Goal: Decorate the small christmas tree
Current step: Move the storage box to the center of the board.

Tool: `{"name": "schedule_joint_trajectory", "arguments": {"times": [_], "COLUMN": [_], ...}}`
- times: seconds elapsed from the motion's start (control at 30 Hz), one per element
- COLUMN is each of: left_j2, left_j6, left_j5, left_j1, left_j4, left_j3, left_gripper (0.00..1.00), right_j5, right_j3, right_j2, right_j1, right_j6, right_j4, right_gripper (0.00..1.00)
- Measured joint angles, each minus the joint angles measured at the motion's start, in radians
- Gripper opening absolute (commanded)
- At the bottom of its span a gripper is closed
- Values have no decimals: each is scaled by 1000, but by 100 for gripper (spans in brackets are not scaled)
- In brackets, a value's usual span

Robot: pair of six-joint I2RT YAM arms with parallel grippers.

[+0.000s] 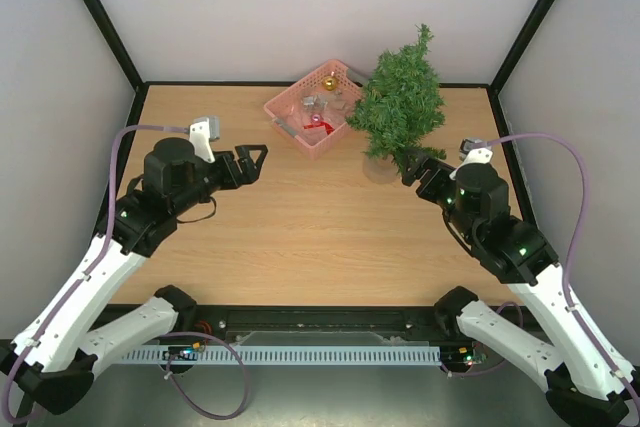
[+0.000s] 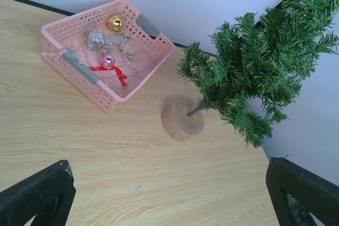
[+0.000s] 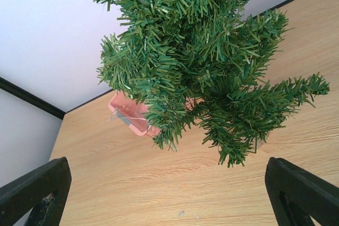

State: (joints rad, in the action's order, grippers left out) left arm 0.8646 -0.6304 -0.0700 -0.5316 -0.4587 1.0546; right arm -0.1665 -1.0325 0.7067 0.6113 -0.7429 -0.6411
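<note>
Pink ornament basket [image 1: 292, 127] just beside the small christmas tree [image 1: 400, 102]

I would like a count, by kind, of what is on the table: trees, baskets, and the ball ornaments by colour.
small christmas tree: 1
pink basket: 1
gold ball: 1
pink ball: 1
Total: 4
The clear and silver pieces in the basket are too jumbled to count.

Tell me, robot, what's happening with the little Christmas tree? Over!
Left hand open, empty. Right hand open, empty, near the tree's base. Small christmas tree standing, bare. Ornaments in pink basket; nothing in the way.
</note>
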Motion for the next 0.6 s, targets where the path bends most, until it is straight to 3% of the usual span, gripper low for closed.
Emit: {"name": "schedule_joint_trajectory", "arguments": {"times": [0.33,0.43,0.6], "left_j2": [72,162,382], "left_j6": [-27,-26,-20], "left_j5": [69,91,112], "left_j1": [1,13,66], "left_j4": [50,82,147], "left_j3": [-42,-42,-16], "left_gripper": [98,89,61], "right_j5": [-1,0,23], "right_j3": [15,23,41], "right_j2": [-42,-51,-51], "right_j1": [0,0,0], "right_j6": [-6,-10,-14], "right_j4": [6,18,42], "right_gripper": [98,98,98]}}
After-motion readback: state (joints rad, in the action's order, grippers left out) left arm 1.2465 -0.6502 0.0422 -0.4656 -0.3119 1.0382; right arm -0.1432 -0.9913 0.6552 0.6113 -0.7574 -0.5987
